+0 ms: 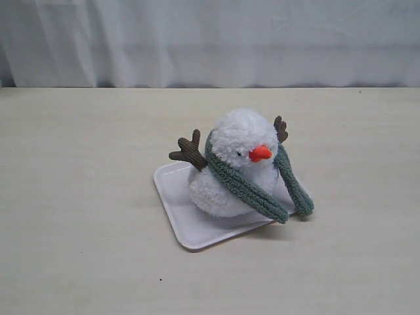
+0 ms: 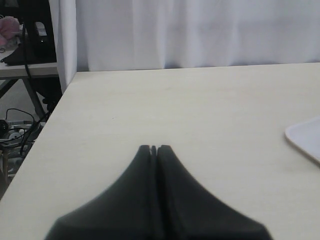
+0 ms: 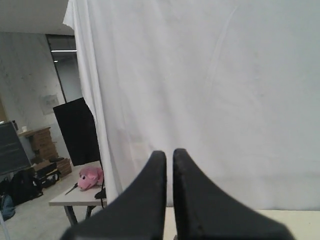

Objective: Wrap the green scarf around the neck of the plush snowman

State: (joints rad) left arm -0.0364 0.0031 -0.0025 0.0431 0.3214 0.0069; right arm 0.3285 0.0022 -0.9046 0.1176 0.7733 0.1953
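Item: fluffy white plush snowman (image 1: pixel 233 172), seated on a flat white rectangular tray (image 1: pixel 172 190). A fuzzy grey-green knit scarf (image 1: pixel 244 187) loops its neck, both ends hanging at the front. Your left gripper (image 2: pixel 153 148) and right gripper (image 3: pixel 169 152) have their jaws together, empty, well away. The wrapping appears complete; you need only inspect it, perhaps tidy the ends.

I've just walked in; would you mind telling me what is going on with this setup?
Nothing is being handled right now. The plush snowman sits on a white tray with the green scarf draped around its neck, both ends hanging down in front. The left gripper and the right gripper are both shut, empty and away from the snowman.
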